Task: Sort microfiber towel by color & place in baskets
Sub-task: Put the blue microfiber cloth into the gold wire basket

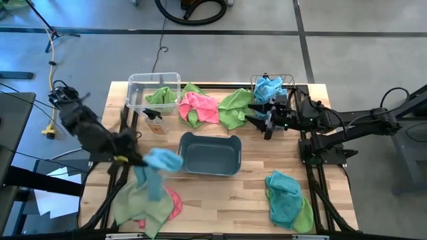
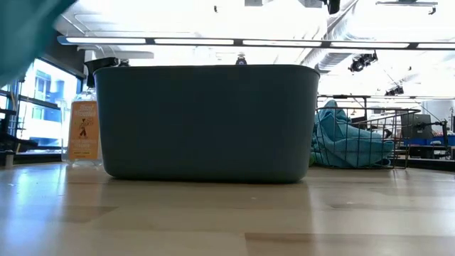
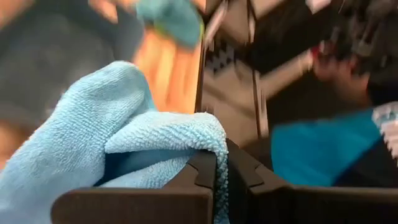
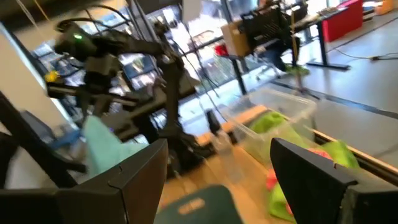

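- Your left gripper point(image 1: 142, 160) has its fingers clamped on a light blue towel point(image 1: 162, 162); the left wrist view shows the cloth point(image 3: 124, 143) pinched tight between the two dark fingers point(image 3: 205, 171), folded over them.
- Landmark is the grey-blue tub point(image 1: 211, 154), mid-worktop. The held towel hangs just beside the tub's left wall, lifted off the pile below, with its tail drooping down toward that pile.
- That pile, a green towel point(image 1: 137, 203) with a pink one point(image 1: 175, 200) peeking out, lies nearer you than the tub and to its left.
- Here's the relation that counts: blue is already sitting in the wire-mesh basket point(image 1: 288, 81), which is beyond the tub and to its right, well apart from your left fingers. I'd judge the carry runs diagonally across the tub.
- The right gripper point(image 1: 256, 114) is far nearer that basket, hovering just beside it, fingers spread wide with nothing between them.
- The clear bin point(image 1: 136, 83), beyond the tub to its left, holds green.
- Loose pink and green towels lie between bin and basket; a teal-and-green heap point(image 1: 288, 199) sits to the tub's right, on your side.
- Writing: a clear bottle point(image 2: 84, 129) left of the tub carries an orange label, text too small to read.
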You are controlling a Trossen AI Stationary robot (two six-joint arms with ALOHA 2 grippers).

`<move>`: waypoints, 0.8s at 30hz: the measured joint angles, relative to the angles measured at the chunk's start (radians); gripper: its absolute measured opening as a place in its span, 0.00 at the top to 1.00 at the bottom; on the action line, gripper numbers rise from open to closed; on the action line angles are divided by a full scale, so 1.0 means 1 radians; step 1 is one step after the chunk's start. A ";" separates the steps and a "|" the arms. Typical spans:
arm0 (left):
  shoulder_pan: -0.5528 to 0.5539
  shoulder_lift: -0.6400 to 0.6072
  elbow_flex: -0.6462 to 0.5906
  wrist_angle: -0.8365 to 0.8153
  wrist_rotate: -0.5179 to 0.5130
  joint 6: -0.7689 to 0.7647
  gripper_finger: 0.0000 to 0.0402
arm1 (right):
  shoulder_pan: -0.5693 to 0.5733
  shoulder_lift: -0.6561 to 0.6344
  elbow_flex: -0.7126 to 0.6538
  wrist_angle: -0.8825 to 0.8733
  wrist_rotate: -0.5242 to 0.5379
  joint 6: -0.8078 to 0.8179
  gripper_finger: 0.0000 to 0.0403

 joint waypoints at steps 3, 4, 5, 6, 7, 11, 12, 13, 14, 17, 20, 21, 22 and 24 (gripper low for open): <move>0.052 0.006 0.074 0.014 -0.043 0.054 1.00 | 0.000 0.000 0.000 0.061 -0.032 0.010 0.31; 0.073 0.014 0.097 0.020 -0.046 0.079 1.00 | 0.000 0.000 0.000 0.084 -0.048 0.010 0.31; 0.095 0.023 0.120 0.021 -0.048 0.106 1.00 | 0.000 0.003 0.000 0.109 -0.062 0.010 0.31; 0.117 0.034 0.144 0.020 -0.049 0.136 1.00 | 0.000 0.008 0.000 0.140 -0.070 0.008 0.31; 0.137 0.047 0.166 0.021 -0.048 0.166 1.00 | 0.000 0.013 0.000 0.162 -0.079 0.006 0.31; 0.216 0.111 0.249 0.021 -0.044 0.289 1.00 | 0.000 0.051 0.000 0.255 -0.122 -0.052 0.31; 0.236 0.129 0.270 0.020 -0.034 0.321 1.00 | 0.000 0.064 0.000 0.271 -0.128 -0.067 0.31; 0.255 0.149 0.289 0.020 -0.023 0.353 1.00 | 0.000 0.078 0.000 0.287 -0.130 -0.080 0.31; 0.276 0.168 0.310 0.020 -0.015 0.385 1.00 | 0.000 0.091 0.000 0.299 -0.135 -0.092 0.31; 0.339 0.217 0.366 0.031 -0.014 0.485 1.00 | 0.000 0.131 0.022 0.305 -0.162 -0.105 0.31; 0.401 0.259 0.391 0.092 -0.009 0.590 1.00 | 0.000 0.181 0.078 0.290 -0.188 -0.143 0.31; 0.424 0.273 0.392 0.115 0.002 0.623 1.00 | 0.000 0.201 0.104 0.275 -0.199 -0.165 0.31; 0.446 0.285 0.392 0.140 0.017 0.651 1.00 | 0.000 0.219 0.133 0.249 -0.214 -0.189 0.31; 0.489 0.305 0.392 0.178 0.042 0.692 1.00 | 0.001 0.259 0.204 0.177 -0.227 -0.236 0.31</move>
